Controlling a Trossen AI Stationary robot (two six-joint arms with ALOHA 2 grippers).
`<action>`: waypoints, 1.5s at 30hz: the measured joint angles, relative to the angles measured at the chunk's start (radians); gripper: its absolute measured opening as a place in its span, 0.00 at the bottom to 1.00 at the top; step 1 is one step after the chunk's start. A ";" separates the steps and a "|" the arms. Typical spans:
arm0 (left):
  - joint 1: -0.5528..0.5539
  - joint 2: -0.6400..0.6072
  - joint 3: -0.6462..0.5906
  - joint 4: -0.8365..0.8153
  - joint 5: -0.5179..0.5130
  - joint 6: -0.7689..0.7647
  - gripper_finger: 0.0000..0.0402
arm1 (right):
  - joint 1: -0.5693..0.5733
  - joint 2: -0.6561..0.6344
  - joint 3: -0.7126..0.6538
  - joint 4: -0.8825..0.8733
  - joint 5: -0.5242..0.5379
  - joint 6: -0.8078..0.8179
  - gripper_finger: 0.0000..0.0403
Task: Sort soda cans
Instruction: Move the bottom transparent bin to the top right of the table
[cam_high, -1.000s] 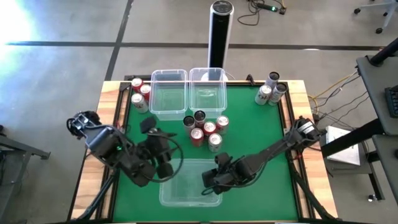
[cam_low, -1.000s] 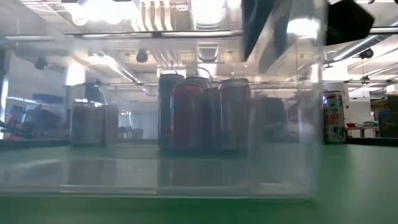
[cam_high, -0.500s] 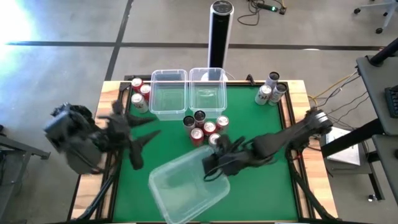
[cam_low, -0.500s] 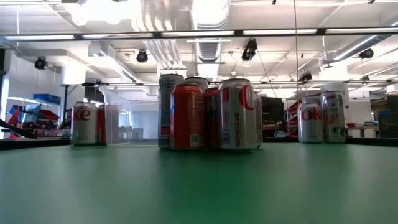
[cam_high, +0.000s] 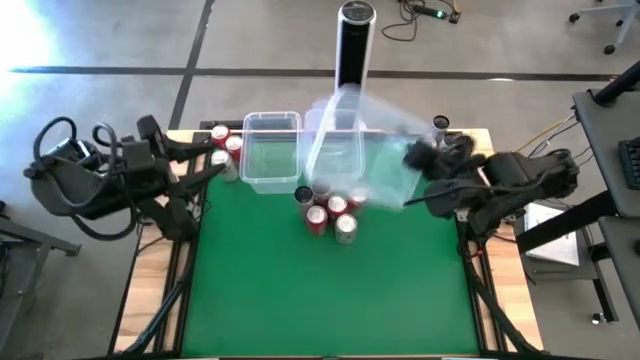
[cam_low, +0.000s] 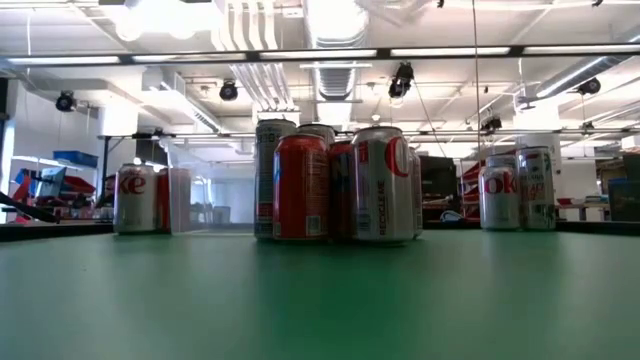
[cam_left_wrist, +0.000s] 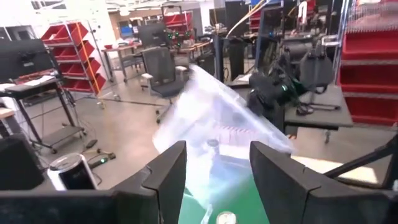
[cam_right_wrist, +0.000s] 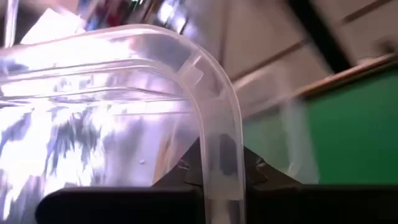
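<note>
Nearest, mid-table: a cluster of soda cans (cam_high: 328, 208), red, dark and silver, upright and touching (same group centre in the low view (cam_low: 335, 183)). Beyond, at the far edge: two clear bins (cam_high: 271, 150) side by side. More cans at the far-left corner (cam_high: 224, 146), just beside the left bin; others at the far-right corner, mostly hidden. Above the far right of the table: right gripper (cam_high: 425, 190) clamped on the rim of a third clear bin (cam_high: 360, 145), lifted and tilted, blurred. Off the left edge: left gripper (cam_left_wrist: 216, 171), fingers spread, holding nothing. Farthest: a tall post (cam_high: 353, 45) on the floor.
</note>
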 joint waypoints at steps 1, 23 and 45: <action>0.000 0.001 -0.001 -0.011 0.000 -0.004 0.40 | -0.011 -0.003 -0.006 -0.076 0.028 0.125 0.05; -0.002 -0.077 -0.025 -0.412 0.174 -0.363 0.40 | -0.565 -0.188 -0.274 0.088 -0.157 -0.045 0.06; 0.022 -0.030 -0.026 -0.330 0.012 -0.343 0.40 | -1.201 -0.048 0.069 -0.030 -0.991 -1.874 0.06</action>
